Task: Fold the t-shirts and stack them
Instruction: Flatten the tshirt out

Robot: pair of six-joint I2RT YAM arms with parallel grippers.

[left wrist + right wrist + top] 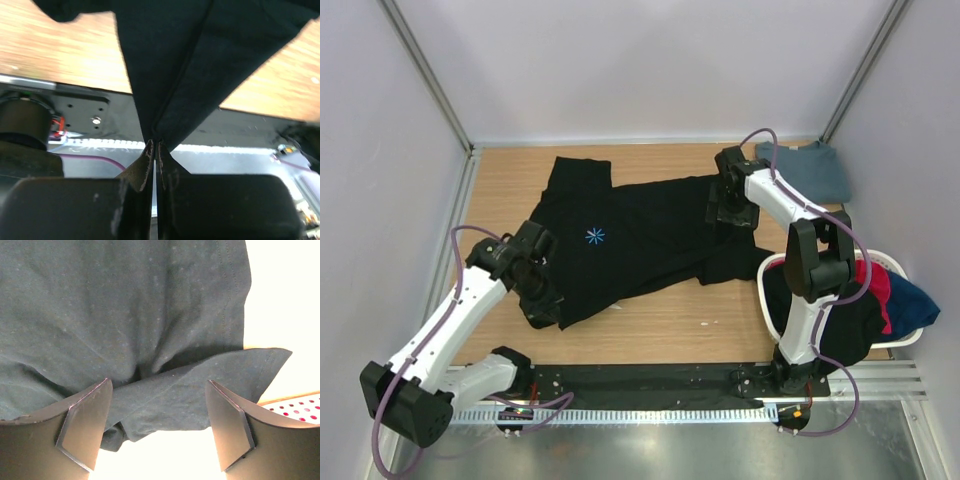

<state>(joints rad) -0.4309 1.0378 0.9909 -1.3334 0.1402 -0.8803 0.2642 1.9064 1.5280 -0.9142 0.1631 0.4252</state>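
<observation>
Lying spread over the middle of the wooden table (720, 320): one large black t-shirt (650, 235), chest side up, rumpled, one sleeve pointing to the far edge.

- Marking: a small light-blue starburst (595, 236) on the chest (the only mark that can be made out).
- Left gripper (542, 300): at the shirt's near-left edge. In the wrist view its fingers (147, 160) are pressed together on a pinch of the black cloth, which rises off the table in a taut fold.
- Right gripper (730, 212): over the shirt's far-right part. Its fingers (85, 422) stand wide apart with wrinkled cloth below them, nothing clamped.
- Slate-blue t-shirt (810, 168): folded flat in the far-right corner, just beside the right arm.
- White basket (903, 340): at the right edge, holding a black shirt (850, 325), a magenta-red shirt (875, 290) and a blue shirt (915, 305), heaped and spilling over the rim.
- Surroundings: pale walls (650, 70) on three sides, with grey metal corner posts.
</observation>
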